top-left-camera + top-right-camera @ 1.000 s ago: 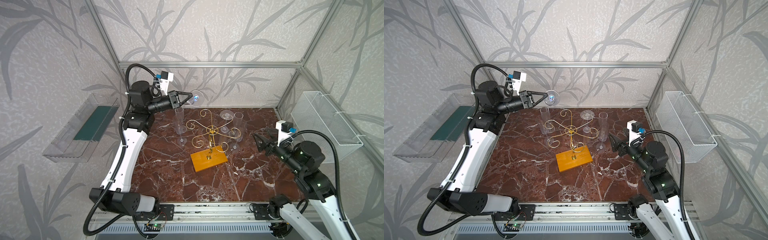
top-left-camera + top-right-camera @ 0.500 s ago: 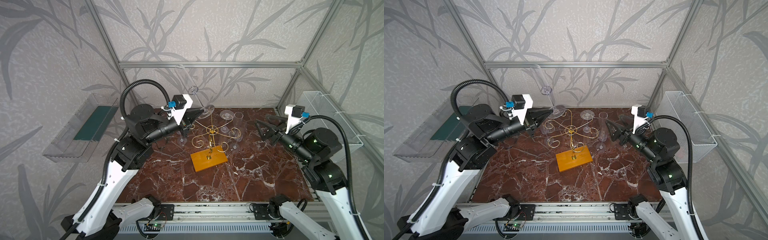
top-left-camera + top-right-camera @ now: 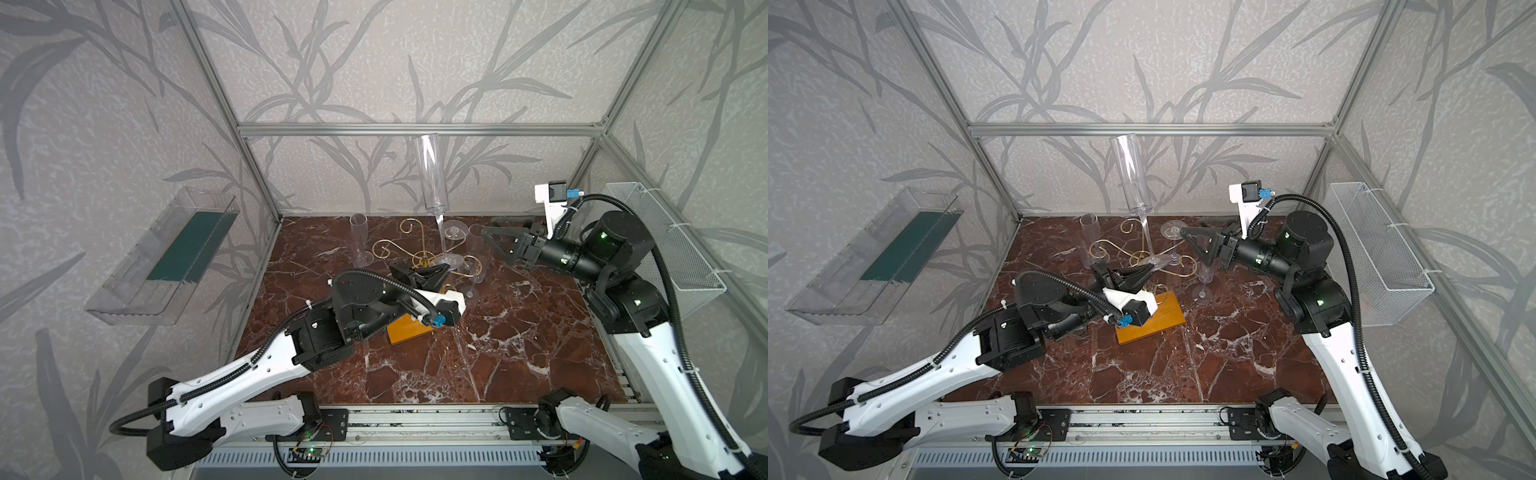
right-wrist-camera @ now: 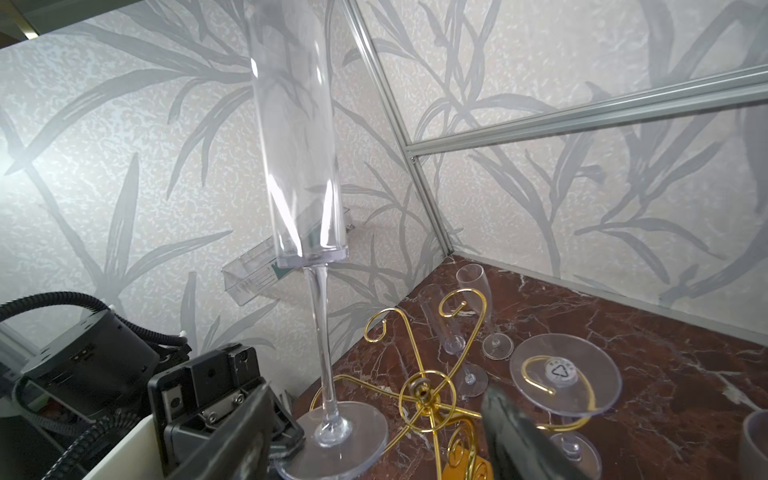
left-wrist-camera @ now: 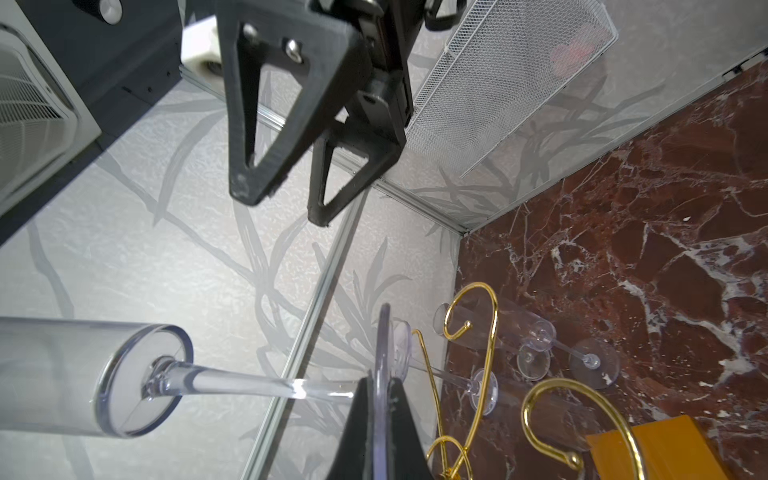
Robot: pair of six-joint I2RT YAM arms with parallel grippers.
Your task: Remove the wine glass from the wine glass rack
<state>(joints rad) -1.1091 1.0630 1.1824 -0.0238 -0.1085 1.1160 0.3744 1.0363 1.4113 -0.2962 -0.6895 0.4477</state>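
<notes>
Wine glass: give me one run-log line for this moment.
left gripper: shut on wine glass foot | glass: upright by wine glass rack | right gripper: open, empty

Leaf-patterned grey walls [image 3: 374, 62] enclose a seemingly marble red floor [image 3: 519, 332]

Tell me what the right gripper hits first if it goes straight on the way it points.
Probably the foot of the champagne flute that the left gripper clamps, just beside the hub of the wine glass rack. The open right gripper aims about there, though depth is unclear.
</notes>
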